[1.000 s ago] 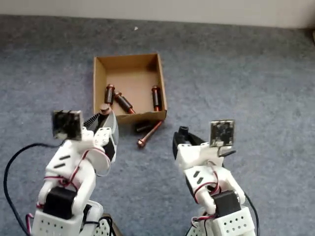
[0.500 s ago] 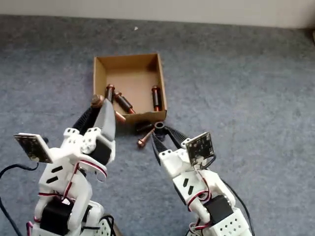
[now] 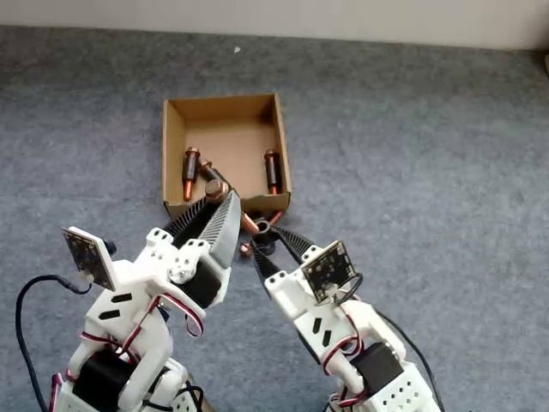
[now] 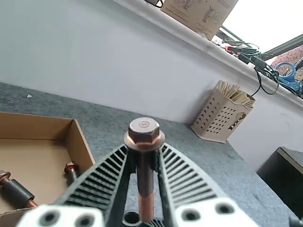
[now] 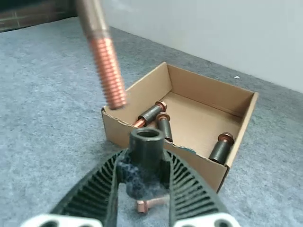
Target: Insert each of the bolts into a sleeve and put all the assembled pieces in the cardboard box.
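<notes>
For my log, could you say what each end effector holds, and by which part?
The left end effector holds a bolt by the shank under its head; the right end effector a sleeve by its sides.

Grey carpet (image 3: 446, 129) is covering the work surface, and a white wall (image 4: 94, 52) is rising along its far edge. Daylight is entering through a window (image 4: 265, 21) above a ledge (image 4: 189, 37) carrying cables (image 4: 246, 51). A perforated beige holder (image 4: 222, 116) of sticks is standing against the wall, near a dark cabinet (image 4: 286, 179).
</notes>
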